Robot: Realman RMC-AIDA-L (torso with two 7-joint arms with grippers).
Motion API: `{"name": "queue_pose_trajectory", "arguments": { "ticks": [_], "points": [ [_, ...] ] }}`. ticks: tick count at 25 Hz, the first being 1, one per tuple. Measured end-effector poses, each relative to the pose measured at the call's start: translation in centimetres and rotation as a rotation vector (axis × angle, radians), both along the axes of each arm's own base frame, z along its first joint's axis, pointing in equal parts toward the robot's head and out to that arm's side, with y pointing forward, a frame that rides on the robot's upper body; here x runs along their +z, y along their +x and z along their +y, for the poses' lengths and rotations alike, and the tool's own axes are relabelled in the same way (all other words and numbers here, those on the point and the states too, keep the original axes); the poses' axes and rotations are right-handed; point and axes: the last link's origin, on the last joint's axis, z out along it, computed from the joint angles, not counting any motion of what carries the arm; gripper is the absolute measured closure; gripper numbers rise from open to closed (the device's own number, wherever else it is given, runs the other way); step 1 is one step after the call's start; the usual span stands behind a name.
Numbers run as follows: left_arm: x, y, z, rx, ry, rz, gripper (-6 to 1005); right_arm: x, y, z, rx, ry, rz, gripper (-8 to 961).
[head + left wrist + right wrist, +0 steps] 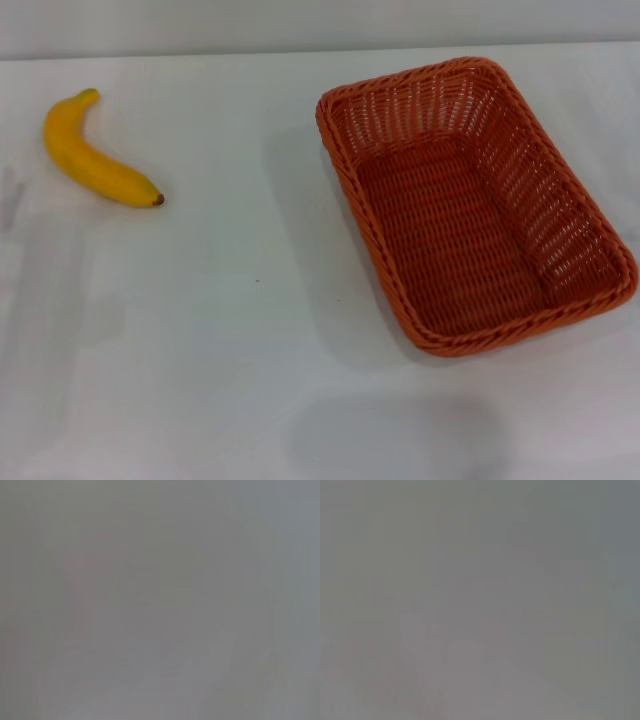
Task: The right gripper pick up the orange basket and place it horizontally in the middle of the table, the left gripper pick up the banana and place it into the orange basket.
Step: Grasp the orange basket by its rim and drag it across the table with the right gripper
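Orange wicker basket [470, 205] resting on the white worktop [230, 330] toward the right, long side angled away, nothing inside. Yellow banana [95, 150] lying flat far left, well apart from it, dark tip pointing toward it. Neither gripper visible in any view, so open or closed impossible to tell; both wrist views only featureless grey.

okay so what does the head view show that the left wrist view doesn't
Only the head view shows the scene: the orange basket sitting empty on the right side of the white table, turned at an angle, and the banana lying apart from it on the left, toward the far edge. The left wrist view shows a plain grey field, with nothing in it that can be made out. What they share: neither shows the left gripper or the right gripper, so neither arm has come to the basket or the banana yet.
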Motion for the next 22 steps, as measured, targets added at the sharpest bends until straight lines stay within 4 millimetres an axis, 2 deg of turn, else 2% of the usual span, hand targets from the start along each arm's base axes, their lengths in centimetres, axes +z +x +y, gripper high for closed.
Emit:
{"name": "queue_pose_trajectory", "arguments": {
  "ticks": [16, 22],
  "points": [
    [-0.2, 0.2, 0.7, 0.005, -0.016, -0.002, 120, 0.0, -0.2, 0.2, 0.007, 0.002, 0.005, 116],
    [-0.2, 0.6, 1.1, -0.008, -0.012, -0.002, 120, 0.7, -1.0, 0.8, 0.06, 0.024, 0.081, 117]
  ]
}}
